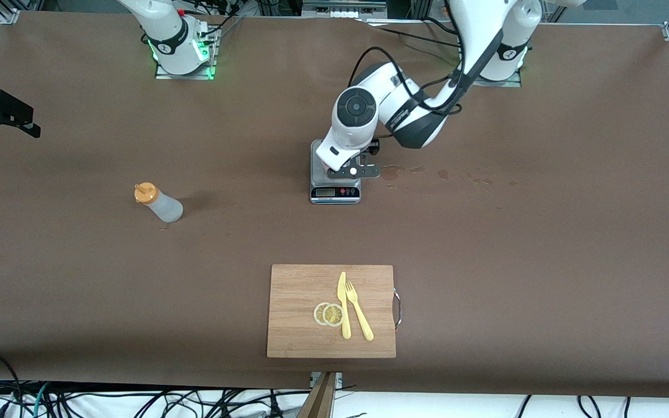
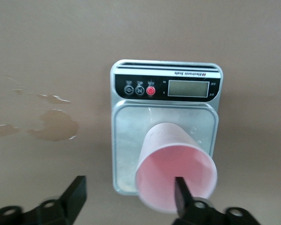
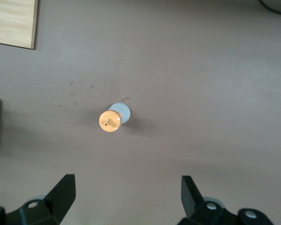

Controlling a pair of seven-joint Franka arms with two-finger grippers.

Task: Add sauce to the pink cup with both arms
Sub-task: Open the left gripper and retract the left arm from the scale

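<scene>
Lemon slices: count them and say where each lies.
2. Both lie on the cutting board, overlapping: one beside the yellow knife, the other partly under that slice, toward the right arm's end. None seems hidden.

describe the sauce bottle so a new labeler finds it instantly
Start at the scale mid-table, then look along the table toward the right arm's end. The bottle stands there alone on bare brown tabletop, a little nearer the front camera than the scale. It is whitish and translucent, with an orange nozzle cap.
</scene>
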